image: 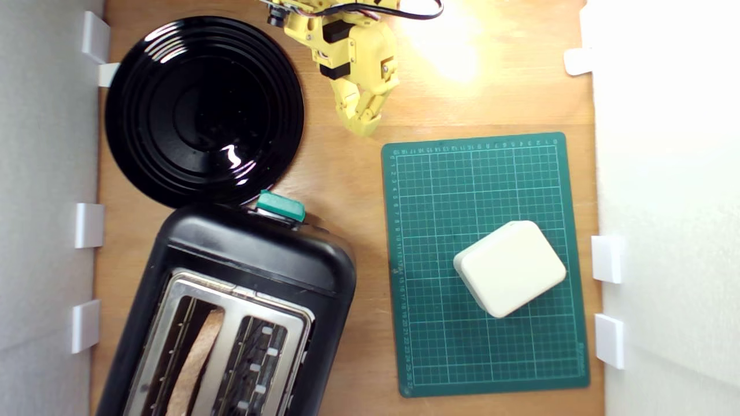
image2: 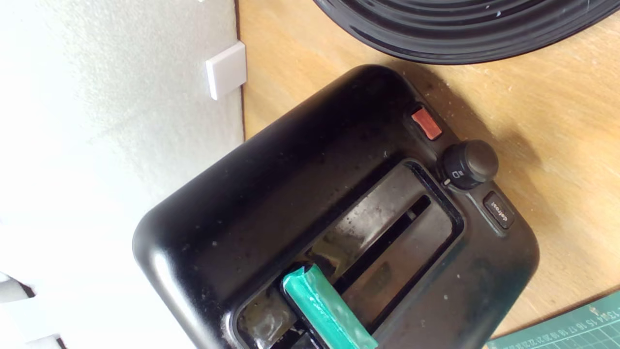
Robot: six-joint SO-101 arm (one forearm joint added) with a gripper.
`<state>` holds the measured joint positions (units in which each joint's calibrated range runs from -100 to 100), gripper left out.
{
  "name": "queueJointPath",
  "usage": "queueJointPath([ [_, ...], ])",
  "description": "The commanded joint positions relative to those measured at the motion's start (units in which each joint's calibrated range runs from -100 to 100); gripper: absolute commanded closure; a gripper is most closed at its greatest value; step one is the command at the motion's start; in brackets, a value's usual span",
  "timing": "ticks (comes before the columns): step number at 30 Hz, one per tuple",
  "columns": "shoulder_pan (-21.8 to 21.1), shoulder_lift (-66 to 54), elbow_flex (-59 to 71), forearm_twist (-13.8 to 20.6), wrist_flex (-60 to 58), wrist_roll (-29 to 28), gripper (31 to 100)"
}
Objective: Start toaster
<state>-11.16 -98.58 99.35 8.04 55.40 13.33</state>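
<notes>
The black toaster (image: 254,254) lies at the lower left of the exterior view, its silver top plate (image: 237,300) showing two slots. A slice of bread (image: 199,352) stands in one slot. Its teal lever knob (image: 280,206) sticks out of the end that faces the arm. My yellow gripper (image: 363,124) hangs at the top centre, well apart from the lever, fingers together and holding nothing. The wrist view looks onto the toaster (image2: 290,194) end face. There the lever (image2: 329,310) sits at the end of its slot away from the dial (image2: 469,165). No fingers show there.
A round black plate (image: 202,110) lies beside the toaster's lever end, nearly touching it. A green cutting mat (image: 439,190) with a white block (image: 509,268) on it fills the exterior view's right. White walls with small brackets border both sides. A red button (image2: 426,123) sits near the dial.
</notes>
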Motion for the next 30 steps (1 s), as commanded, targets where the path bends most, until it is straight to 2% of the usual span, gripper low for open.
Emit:
queueJointPath([
  [1, -0.3, -0.8, 0.5, -0.1, 0.5, -0.3, 98.9],
  [12, 0.3, -0.8, 0.5, 1.0, 0.4, 0.5, 98.9],
  [18, 0.5, 1.4, 0.4, 0.0, 0.4, 4.9, 98.9],
  [27, 0.5, 11.2, -14.1, 0.0, 0.4, 7.7, 98.9],
  [30, 2.4, 16.8, -20.4, 0.0, 0.4, 9.6, 98.9],
])
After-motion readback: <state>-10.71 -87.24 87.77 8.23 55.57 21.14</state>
